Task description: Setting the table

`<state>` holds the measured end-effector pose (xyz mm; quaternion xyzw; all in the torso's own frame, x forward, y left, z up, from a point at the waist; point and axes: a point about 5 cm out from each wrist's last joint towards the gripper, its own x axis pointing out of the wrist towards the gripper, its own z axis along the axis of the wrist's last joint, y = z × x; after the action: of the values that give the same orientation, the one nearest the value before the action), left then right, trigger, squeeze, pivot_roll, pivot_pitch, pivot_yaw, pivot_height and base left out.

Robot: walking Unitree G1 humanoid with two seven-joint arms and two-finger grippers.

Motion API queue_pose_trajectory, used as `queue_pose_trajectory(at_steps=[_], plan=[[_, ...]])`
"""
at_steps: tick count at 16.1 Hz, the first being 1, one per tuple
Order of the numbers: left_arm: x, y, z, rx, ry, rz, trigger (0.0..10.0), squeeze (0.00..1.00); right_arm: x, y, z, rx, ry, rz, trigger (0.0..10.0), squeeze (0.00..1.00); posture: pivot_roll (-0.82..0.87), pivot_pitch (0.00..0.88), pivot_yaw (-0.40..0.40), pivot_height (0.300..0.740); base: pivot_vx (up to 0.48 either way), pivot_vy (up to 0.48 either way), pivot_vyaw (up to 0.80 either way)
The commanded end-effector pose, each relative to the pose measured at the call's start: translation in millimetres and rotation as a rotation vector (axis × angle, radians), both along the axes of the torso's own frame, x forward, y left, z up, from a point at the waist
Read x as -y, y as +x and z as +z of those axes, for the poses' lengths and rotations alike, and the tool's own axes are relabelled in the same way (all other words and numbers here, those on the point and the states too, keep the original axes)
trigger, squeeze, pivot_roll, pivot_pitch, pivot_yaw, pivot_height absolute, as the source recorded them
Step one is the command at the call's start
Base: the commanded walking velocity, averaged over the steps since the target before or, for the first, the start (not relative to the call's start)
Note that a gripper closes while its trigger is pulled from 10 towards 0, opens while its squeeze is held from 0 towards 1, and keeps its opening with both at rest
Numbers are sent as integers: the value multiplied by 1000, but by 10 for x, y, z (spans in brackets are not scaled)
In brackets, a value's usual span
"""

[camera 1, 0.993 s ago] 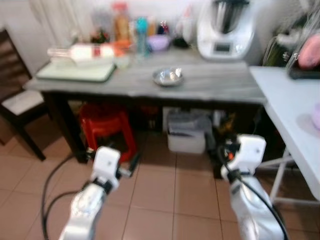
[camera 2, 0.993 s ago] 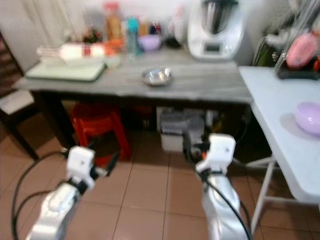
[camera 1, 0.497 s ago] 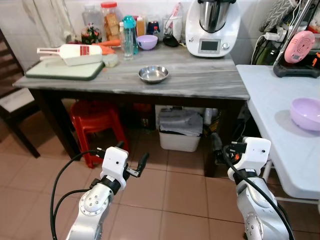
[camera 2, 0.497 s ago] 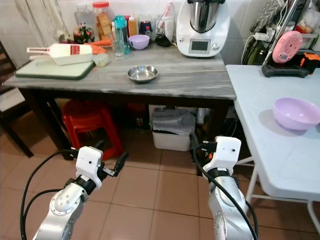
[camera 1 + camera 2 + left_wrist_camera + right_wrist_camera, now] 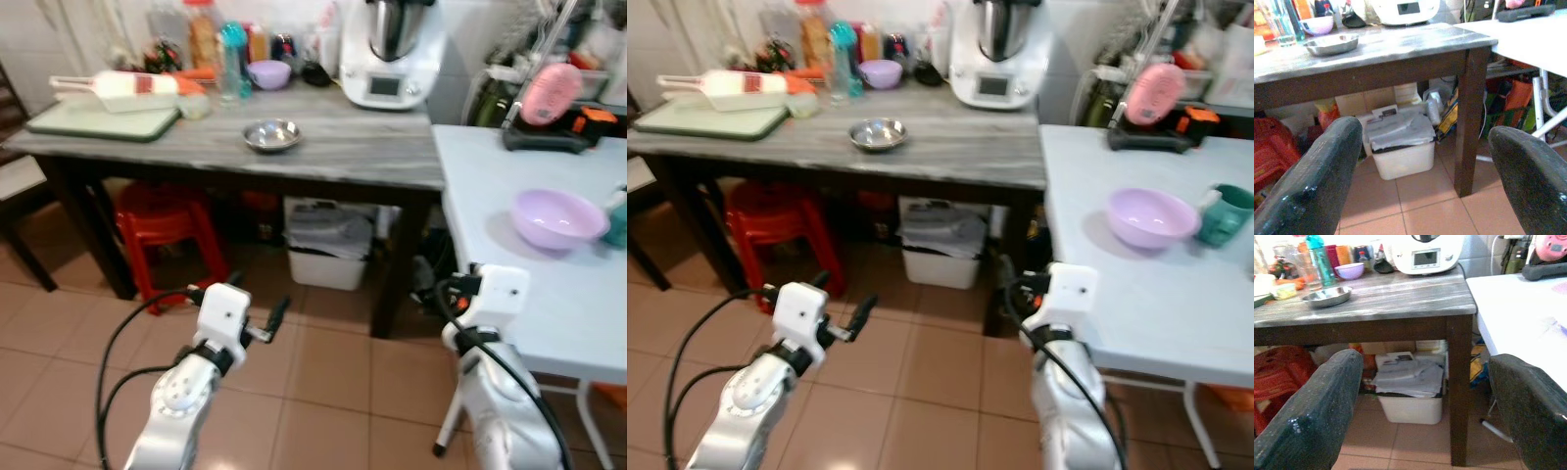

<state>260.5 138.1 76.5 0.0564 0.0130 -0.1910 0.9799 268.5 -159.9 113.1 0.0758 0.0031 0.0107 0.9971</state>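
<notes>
Since half a second ago the camera has swung to the right, so the white table (image 5: 1176, 294) on the right now takes up more of the scene and a teal mug (image 5: 1226, 213) has come into sight just right of the purple bowl (image 5: 1151, 216) on it. Nothing on the tables themselves has shifted. Both arms are held low over the tiled floor (image 5: 931, 392), in front of the tables. The left gripper (image 5: 1425, 171) hangs on the left with its two black fingers (image 5: 1312, 181) spread wide and nothing between them; the right gripper (image 5: 1425, 401) on the right is likewise spread and empty, close to the near edge of the white table.

On the grey wooden table (image 5: 960, 147) across the far side sits a small steel bowl (image 5: 876, 133) near its middle, apart from everything else. At the far left end lies a green cutting board (image 5: 710, 119) with a white bottle (image 5: 725, 88) lying on its side on it. Along the far edge stand a teal bottle (image 5: 840, 54), a jar (image 5: 809, 34), a small purple bowl (image 5: 882, 72) and a white kitchen machine (image 5: 997, 54). Under this table are a red stool (image 5: 774, 220) on the left and a white bin (image 5: 942, 250) near the right leg. At the far end of the white table a pink fan (image 5: 1156, 93) rests on a black base.
</notes>
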Motion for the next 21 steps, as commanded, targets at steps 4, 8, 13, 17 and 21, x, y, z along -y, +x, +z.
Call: queue_pose_trajectory(at_steps=[4,8,13,17,21], plan=[[5,40,38,9,-3,-12,10000,0,16,15,16,11,30,-45,10000,0,28,0,17,740,0,-342,0],[18,25,33,2,-4,-26,10000,0,59,81,35,27,91,-152,10000,0,16,0,27,740,0,-344,0],[46,37,36,-1,-9,-37,10000,0,264,320,211,76,105,-217,10000,0,2,0,35,740,0,-343,0],[72,32,18,-6,-6,-48,10000,0,396,592,324,87,96,-291,10000,0,0,0,29,740,0,-231,0],[72,55,39,0,-45,-16,10000,0,556,337,143,47,69,-326,10000,0,2,0,21,740,0,0,0]])
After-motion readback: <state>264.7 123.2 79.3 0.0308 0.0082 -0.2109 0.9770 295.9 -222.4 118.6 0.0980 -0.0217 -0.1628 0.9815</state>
